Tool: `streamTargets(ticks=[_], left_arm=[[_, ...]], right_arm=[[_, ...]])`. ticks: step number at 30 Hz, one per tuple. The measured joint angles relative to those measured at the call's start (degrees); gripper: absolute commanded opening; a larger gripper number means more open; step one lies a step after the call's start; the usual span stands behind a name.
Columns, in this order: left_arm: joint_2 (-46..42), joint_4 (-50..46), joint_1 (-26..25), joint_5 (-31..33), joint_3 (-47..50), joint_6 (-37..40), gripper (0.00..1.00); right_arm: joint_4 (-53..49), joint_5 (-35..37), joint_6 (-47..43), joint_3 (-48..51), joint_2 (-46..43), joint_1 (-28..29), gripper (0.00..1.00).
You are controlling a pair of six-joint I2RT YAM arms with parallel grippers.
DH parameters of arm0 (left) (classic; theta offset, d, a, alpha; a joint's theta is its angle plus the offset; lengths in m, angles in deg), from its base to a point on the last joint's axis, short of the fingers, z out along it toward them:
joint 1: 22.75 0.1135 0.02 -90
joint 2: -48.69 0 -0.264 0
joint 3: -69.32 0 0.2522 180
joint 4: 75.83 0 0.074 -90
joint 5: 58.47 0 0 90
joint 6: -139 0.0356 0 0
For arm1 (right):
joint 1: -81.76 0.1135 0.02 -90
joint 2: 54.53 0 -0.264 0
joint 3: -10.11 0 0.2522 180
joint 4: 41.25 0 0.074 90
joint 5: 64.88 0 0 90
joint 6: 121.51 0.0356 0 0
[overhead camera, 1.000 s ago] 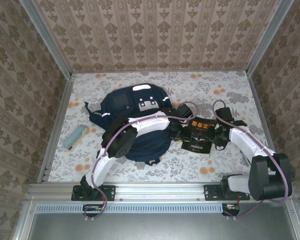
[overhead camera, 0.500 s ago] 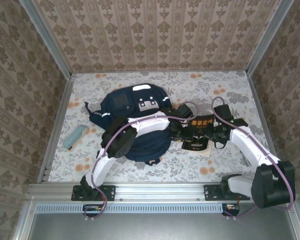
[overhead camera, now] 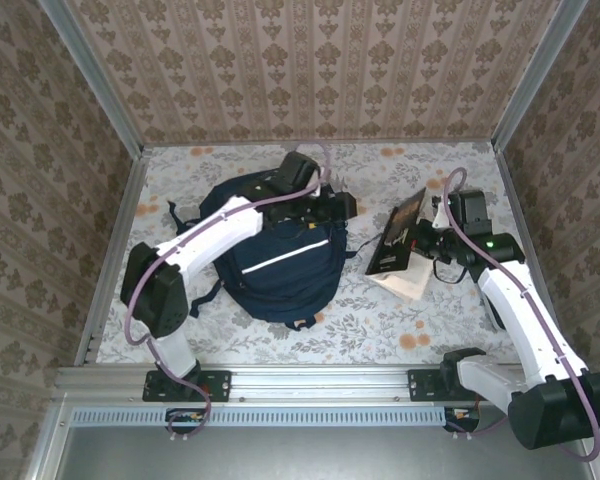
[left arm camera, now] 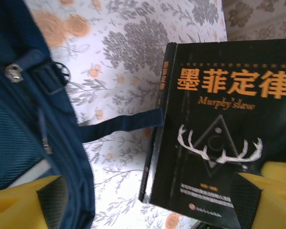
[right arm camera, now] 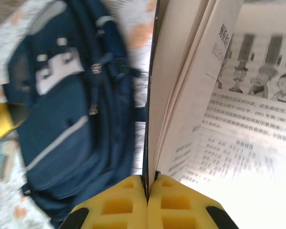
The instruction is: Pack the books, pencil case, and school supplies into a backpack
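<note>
The backpack point(overhead camera: 280, 268) lies flat at the middle of the tabletop point(overhead camera: 460, 175), which is covered in a pale floral cloth dotted with orange blossoms. Brown damask wallpaper point(overhead camera: 320, 70) closes it in on three sides, between aluminium posts point(overhead camera: 88, 75). My left gripper point(overhead camera: 338, 207) hangs spread wide at the bag's upper right edge. My right gripper point(right arm camera: 148, 183) pinches the cover of the black book point(overhead camera: 396, 232), tilted up just right of the bag.

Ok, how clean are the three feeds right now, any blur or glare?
Right wrist: backpack smeared by motion blur, open page washed out white at lower right. Left wrist: black book cover sharp, lettering readable. Top external: evenly lit, no glare.
</note>
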Motion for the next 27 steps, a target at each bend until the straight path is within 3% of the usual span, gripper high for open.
streamTargets(ticks=[6,12,17,27], left_arm=[[-1.2,5.7,3.7,-7.0,6.9,-2.7,1.00],[-1.2,14.3,5.0,-15.0,9.0,-7.5,1.00],[-1.2,20.8,5.6,-20.6,9.7,-11.6,1.00],[-1.1,26.1,8.0,-24.7,12.9,-15.5,1.00]], right_arm=[[8.5,-14.8,2.6,-0.4,0.3,0.2,0.00],[17.1,-24.6,6.6,-0.8,2.6,1.0,0.00],[21.6,-29.3,9.5,-0.8,5.2,1.7,0.00],[28.8,-33.5,13.9,-0.8,7.5,1.7,0.00]])
